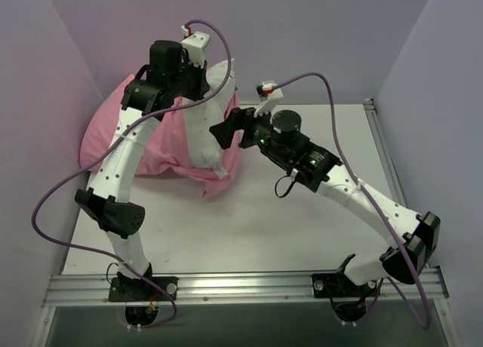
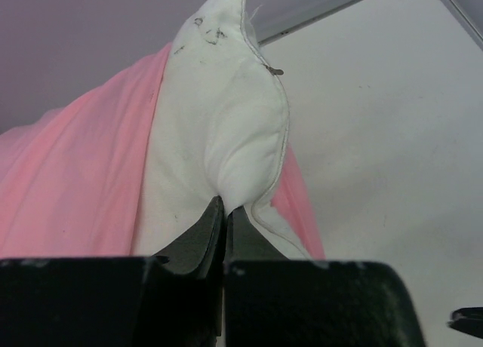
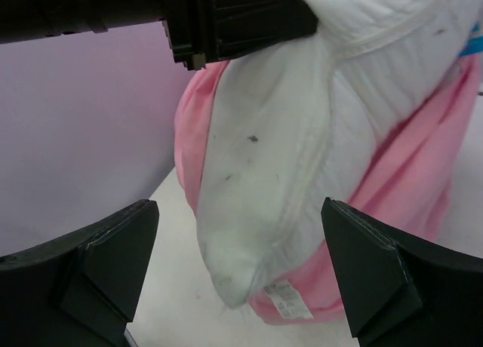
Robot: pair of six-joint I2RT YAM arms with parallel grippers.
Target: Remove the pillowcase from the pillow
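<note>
The white pillow (image 1: 208, 139) hangs lifted by one corner, its lower end sticking out of the pink pillowcase (image 1: 113, 128), which is bunched around its far side at the table's back left. My left gripper (image 1: 207, 87) is shut on the pillow's upper corner; in the left wrist view the jaws (image 2: 225, 208) pinch white fabric of the pillow (image 2: 219, 121), with the pillowcase (image 2: 75, 181) on the left. My right gripper (image 1: 221, 128) is wide open beside the pillow, touching nothing. In the right wrist view the gripper (image 3: 238, 215) frames the pillow (image 3: 272, 158) and the pillowcase (image 3: 411, 173).
The white table (image 1: 264, 219) spreads out in front of the bundle. Purple walls close off the back and both sides. A metal rail (image 1: 241, 287) runs along the near edge by the arm bases. The pillow's lower end carries a small label (image 3: 290, 298).
</note>
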